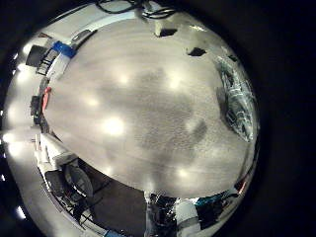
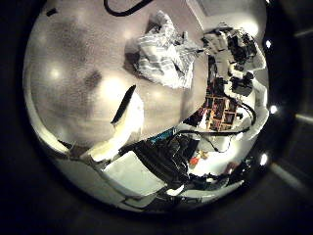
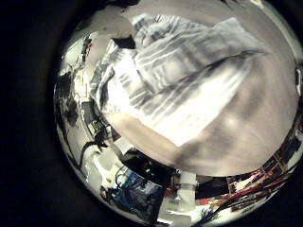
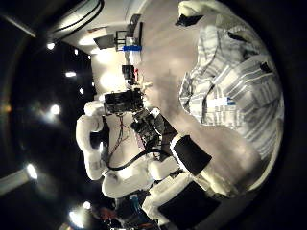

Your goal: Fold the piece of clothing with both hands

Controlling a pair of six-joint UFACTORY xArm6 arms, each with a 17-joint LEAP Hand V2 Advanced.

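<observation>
A striped, crumpled piece of clothing (image 3: 180,80) lies in a heap on the table and fills much of the right little finger side palm view, close under my right hand. The right thumb side palm view shows it (image 4: 235,81) beside my right hand's own fingers (image 4: 192,158), which are relaxed and hold no cloth. My left hand's fingers (image 2: 122,122) are straight and hold nothing. My left hand (image 4: 129,101) hangs over the table.
The wood-grain table (image 1: 138,109) lies bare under my left hand. Small items (image 1: 59,49) stand at one table edge. Shelves and clutter (image 2: 220,113) stand beyond the table.
</observation>
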